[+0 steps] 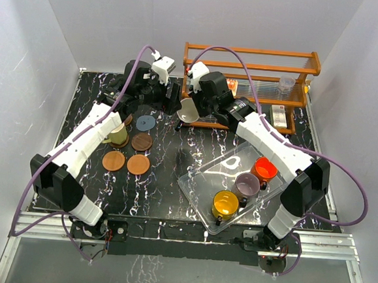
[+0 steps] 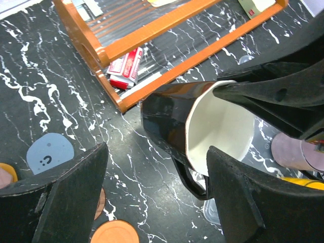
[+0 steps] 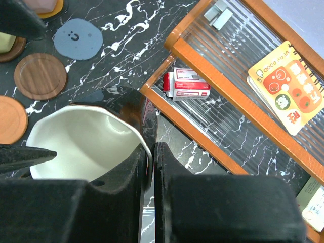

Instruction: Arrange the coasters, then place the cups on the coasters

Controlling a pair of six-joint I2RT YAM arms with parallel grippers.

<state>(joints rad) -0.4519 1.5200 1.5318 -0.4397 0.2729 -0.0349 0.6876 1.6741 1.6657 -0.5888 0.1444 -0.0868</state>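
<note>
Right wrist view: the black cup [image 3: 126, 104], pinched by its rim in the right claw [image 3: 153, 152] near the counter's [image 3: 126, 25] far edge, is tilted between the wide-spread left claw [image 2: 156, 149] and could be dropped if released before being gripped there.

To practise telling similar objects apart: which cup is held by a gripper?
The black cup with the white interior, its rim pinched by the right gripper. The yellow cup, mauve cup and orange-red cup sit in the clear tray.
</note>
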